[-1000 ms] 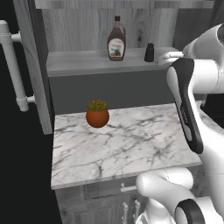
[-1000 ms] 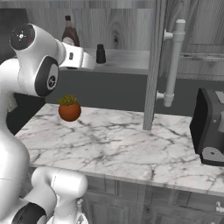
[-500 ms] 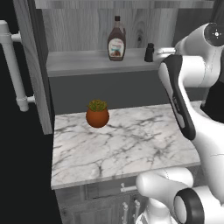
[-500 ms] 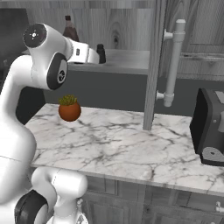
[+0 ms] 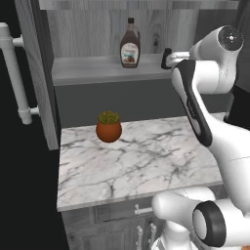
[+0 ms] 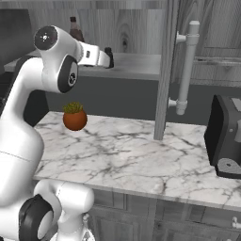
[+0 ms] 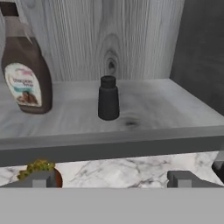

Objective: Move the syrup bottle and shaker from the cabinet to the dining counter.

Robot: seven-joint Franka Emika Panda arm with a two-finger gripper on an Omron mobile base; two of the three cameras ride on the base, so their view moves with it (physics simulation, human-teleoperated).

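Tool fingers spread wide, empty, just short of the cabinet shelf edge. Hand view: shaker upright mid-shelf, syrup bottle beside it. Left base view: arm hides most of shaker.

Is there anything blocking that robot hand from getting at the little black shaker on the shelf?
Nothing visible does. The open gripper faces the shaker straight on across bare shelf; the syrup bottle stands off to one side.
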